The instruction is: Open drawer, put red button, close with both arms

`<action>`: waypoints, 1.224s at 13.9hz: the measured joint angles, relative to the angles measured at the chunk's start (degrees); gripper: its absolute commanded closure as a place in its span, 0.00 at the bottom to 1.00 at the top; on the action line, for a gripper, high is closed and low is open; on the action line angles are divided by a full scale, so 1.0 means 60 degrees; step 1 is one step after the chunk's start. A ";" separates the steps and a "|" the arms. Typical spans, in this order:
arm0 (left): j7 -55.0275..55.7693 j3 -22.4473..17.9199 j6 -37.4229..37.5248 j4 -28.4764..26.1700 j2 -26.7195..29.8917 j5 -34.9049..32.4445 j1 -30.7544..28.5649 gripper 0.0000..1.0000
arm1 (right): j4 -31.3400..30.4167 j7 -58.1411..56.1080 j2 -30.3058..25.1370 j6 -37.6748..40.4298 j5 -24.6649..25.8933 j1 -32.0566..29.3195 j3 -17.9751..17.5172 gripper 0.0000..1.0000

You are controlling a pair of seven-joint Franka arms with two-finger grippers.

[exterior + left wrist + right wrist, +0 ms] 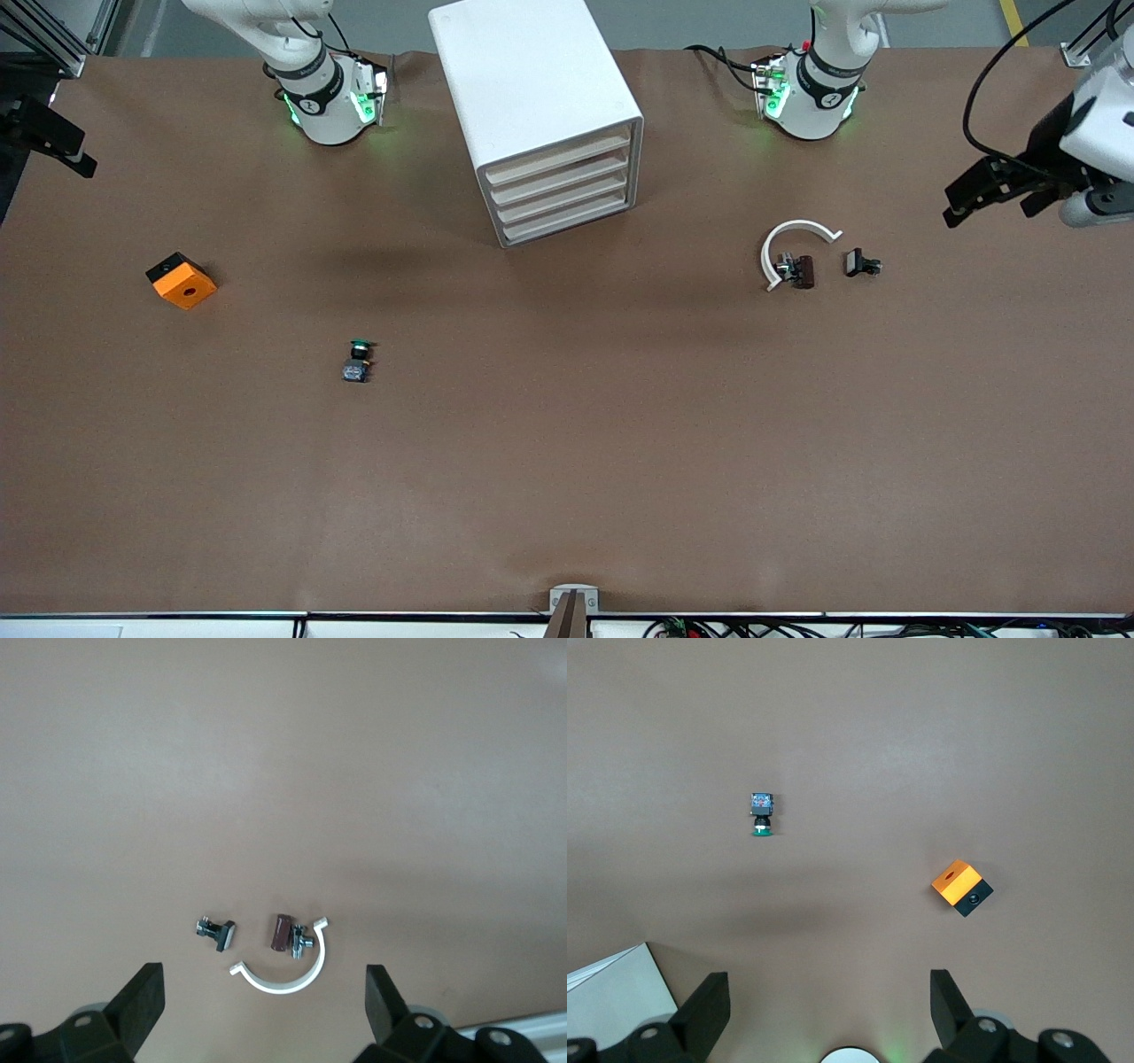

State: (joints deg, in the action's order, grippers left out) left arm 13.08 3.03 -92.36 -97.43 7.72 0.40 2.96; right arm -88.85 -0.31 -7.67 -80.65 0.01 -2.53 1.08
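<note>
The white cabinet (pixel 523 80) stands between the two arm bases, and a corner of it shows in the right wrist view (pixel 611 992). Its topmost drawer (pixel 560 157) is shut, flush like the three below it. The red button is not in any view. My left gripper (pixel 983 206) hangs open and empty over the left arm's end of the table; its wrist view (pixel 266 1001) shows the white clamp, the brown piece and the small black part on the table between the fingers. My right gripper (pixel 62 146) hangs over the right arm's end of the table, open and empty in its wrist view (pixel 830 1005).
A green-capped button (pixel 358 361) lies on its side on the table, also in the right wrist view (pixel 761 813). An orange block (pixel 182 281) sits toward the right arm's end. A white C-shaped clamp (pixel 793 232), a brown piece (pixel 804 271) and a small black part (pixel 859 263) lie toward the left arm's end.
</note>
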 measured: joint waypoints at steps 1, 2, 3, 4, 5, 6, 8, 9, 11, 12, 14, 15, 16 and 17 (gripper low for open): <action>0.0000 0.0002 0.0027 -0.0185 0.0227 0.0001 0.0100 0.00 | -0.0100 0.0000 -0.0068 -0.0026 0.0000 0.0000 0.0000 0.00; 0.0000 0.0003 0.0089 -0.0314 0.0399 0.0002 0.0151 0.00 | -0.0191 0.0000 -0.0139 -0.0058 0.0000 0.0000 0.0000 0.00; 0.0000 0.0004 0.0127 -0.0396 0.0506 0.0002 0.0163 0.00 | -0.0246 0.0000 -0.0198 -0.0065 0.0000 0.0000 0.0000 0.00; 0.0000 0.0000 0.0134 -0.0436 0.0551 0.0002 0.0158 0.00 | -0.0294 0.0000 -0.0243 -0.0069 0.0000 0.0000 -0.0001 0.00; 0.0001 -0.0011 0.0134 -0.0449 0.0558 0.0002 0.0147 0.00 | -0.0320 0.0000 -0.0267 -0.0072 0.0000 0.0000 -0.0001 0.00; 0.0000 -0.0037 0.0134 -0.0456 0.0558 0.0002 0.0130 0.00 | -0.0328 0.0002 -0.0273 -0.0075 0.0000 0.0000 -0.0001 0.00; -0.0130 -0.0095 0.0171 -0.0456 0.0567 0.0002 0.0050 0.00 | -0.0347 0.0008 -0.0273 -0.0097 -0.0003 0.0000 -0.0001 0.00; -0.0197 -0.0107 0.0186 -0.0456 0.0573 0.0002 -0.0004 0.00 | -0.0356 0.0012 -0.0273 -0.0110 -0.0004 0.0000 -0.0002 0.00; -0.0448 -0.0122 0.0190 -0.0456 0.0587 -0.0031 -0.0040 0.00 | -0.0365 0.0019 -0.0273 -0.0130 -0.0031 0.0000 -0.0001 0.00; -0.0601 -0.0123 0.0195 -0.0455 0.0595 -0.0051 -0.0043 0.00 | -0.0365 0.0024 -0.0274 -0.0135 -0.0051 0.0000 -0.0002 0.00; -0.0722 -0.0124 0.0250 -0.0448 0.0595 -0.0055 -0.0043 0.00 | -0.0367 0.0029 -0.0274 -0.0164 -0.0071 0.0000 -0.0001 0.00; -0.0723 -0.0126 0.0256 -0.0413 0.0592 -0.0056 -0.0052 0.00 | -0.0367 0.0030 -0.0274 -0.0183 -0.0076 0.0000 -0.0001 0.00; -0.0723 -0.0133 0.0303 -0.0325 0.0571 -0.0059 -0.0104 0.00 | -0.0367 0.0032 -0.0274 -0.0187 -0.0079 0.0000 -0.0001 0.00; -0.0728 -0.0138 0.0432 -0.0184 0.0529 -0.0061 -0.0196 0.00 | -0.0367 0.0035 -0.0274 -0.0191 -0.0080 0.0000 0.0000 0.00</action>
State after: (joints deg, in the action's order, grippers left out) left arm 8.72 2.20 -89.77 -98.53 10.89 0.03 1.79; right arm -91.06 -0.10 -9.31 -81.80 -0.47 -2.53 1.08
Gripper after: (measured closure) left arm 0.000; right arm 0.000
